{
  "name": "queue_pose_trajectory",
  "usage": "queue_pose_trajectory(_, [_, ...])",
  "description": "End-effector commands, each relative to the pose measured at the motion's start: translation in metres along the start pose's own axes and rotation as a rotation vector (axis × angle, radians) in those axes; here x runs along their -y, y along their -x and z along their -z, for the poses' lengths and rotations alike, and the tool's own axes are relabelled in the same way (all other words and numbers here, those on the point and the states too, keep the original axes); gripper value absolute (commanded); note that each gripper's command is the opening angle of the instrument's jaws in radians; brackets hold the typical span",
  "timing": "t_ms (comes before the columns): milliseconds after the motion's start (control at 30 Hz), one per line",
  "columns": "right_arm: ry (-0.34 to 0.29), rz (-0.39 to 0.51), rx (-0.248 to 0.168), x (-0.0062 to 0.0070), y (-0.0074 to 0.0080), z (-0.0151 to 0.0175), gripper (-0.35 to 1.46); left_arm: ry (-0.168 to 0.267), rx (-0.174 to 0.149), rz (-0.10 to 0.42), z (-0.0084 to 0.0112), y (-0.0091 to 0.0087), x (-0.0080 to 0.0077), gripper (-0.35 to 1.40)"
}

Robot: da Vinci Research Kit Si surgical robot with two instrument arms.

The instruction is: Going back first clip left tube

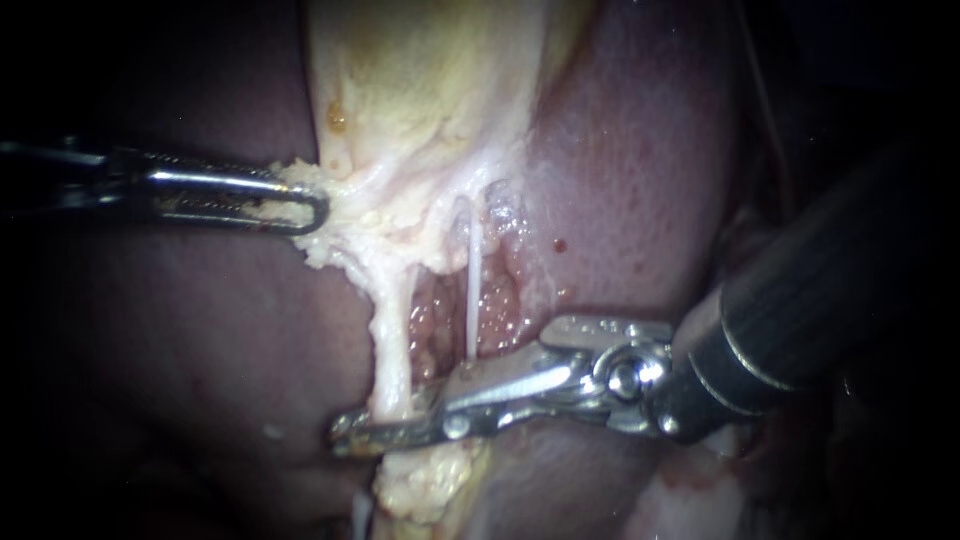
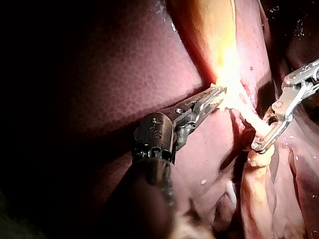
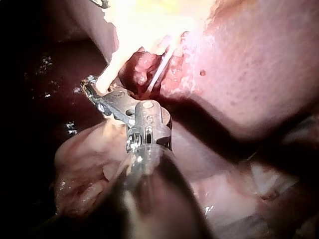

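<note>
The left instrument comes in over the dark left flank of the liver. Its jaws stand narrow, closed from two sides on the pale fatty tissue at the lower end of the gallbladder. The left wrist view shows the same hold: the jaws pinch the edge of that pale tissue just ahead of the shaft.

Next comes the left tube, thick and pale. It runs down from the fatty tissue across the middle of the liver and passes between the jaws of the right instrument. Those jaws are set narrow, one against each side of the tube, so they hold it. Pale lumpy tissue continues below them.

Just right of the left tube lies a raw bed, red and granular. Across it runs a thin tube, white and straight, whose lower end meets the upper jaw of the right instrument.

The right instrument's dark shaft enters from the right edge over the liver's paler right side. In the right wrist view its jaws clasp the left tube, with the thin tube beside them
</note>
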Motion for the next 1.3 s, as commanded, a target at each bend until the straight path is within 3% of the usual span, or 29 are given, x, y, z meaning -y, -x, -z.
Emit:
queue_pose_trajectory(33, [0.004,0.000,0.001,0.0000,0.0000,0.0000,-0.35,0.000,0.000,0.000,0.0000,0.0000,0.0000,-0.35])
queue_pose_trajectory(100, [-0.021,0.053,-0.003,0.0000,0.0000,-0.0002,-0.07,0.000,0.000,0.000,0.0000,0.0000,0.0000,-0.35])
queue_pose_trajectory(133, [-0.029,0.117,-0.016,-0.0001,0.0000,-0.0004,0.17,0.000,0.000,0.000,0.0000,0.0000,0.0000,-0.35])
queue_pose_trajectory(167, [-0.034,0.123,-0.026,-0.0001,0.0000,-0.0007,0.34,0.000,0.000,0.000,0.0000,0.0000,0.0000,-0.35])
queue_pose_trajectory(233, [-0.041,0.124,-0.042,-0.0004,0.0001,-0.0014,0.47,0.000,0.000,0.000,0.0000,0.0000,0.0000,-0.35])
queue_pose_trajectory(400, [-0.047,0.133,-0.047,-0.0007,0.0014,-0.0024,0.49,0.000,0.000,0.000,0.0001,0.0000,0.0000,-0.35])
queue_pose_trajectory(533, [-0.042,0.137,-0.047,-0.0017,0.0019,-0.0027,0.49,0.000,0.000,0.000,0.0000,0.0000,0.0000,-0.35])
queue_pose_trajectory(733, [-0.030,0.233,-0.051,-0.0046,0.0022,-0.0024,0.50,0.000,0.000,0.000,0.0000,0.0000,0.0000,-0.35])
queue_pose_trajectory(933, [0.039,0.316,-0.087,-0.0073,0.0022,-0.0013,0.50,0.000,0.000,0.000,0.0001,0.0000,0.0000,-0.35])
queue_pose_trajectory(1067, [0.067,0.373,-0.097,-0.0076,0.0025,-0.0004,0.50,0.001,0.000,0.000,0.0002,0.0000,0.0000,-0.35])
queue_pose_trajectory(1300, [0.100,0.489,-0.106,-0.0065,0.0034,0.0029,0.50,0.001,0.001,0.000,0.0002,0.0000,0.0000,-0.35])
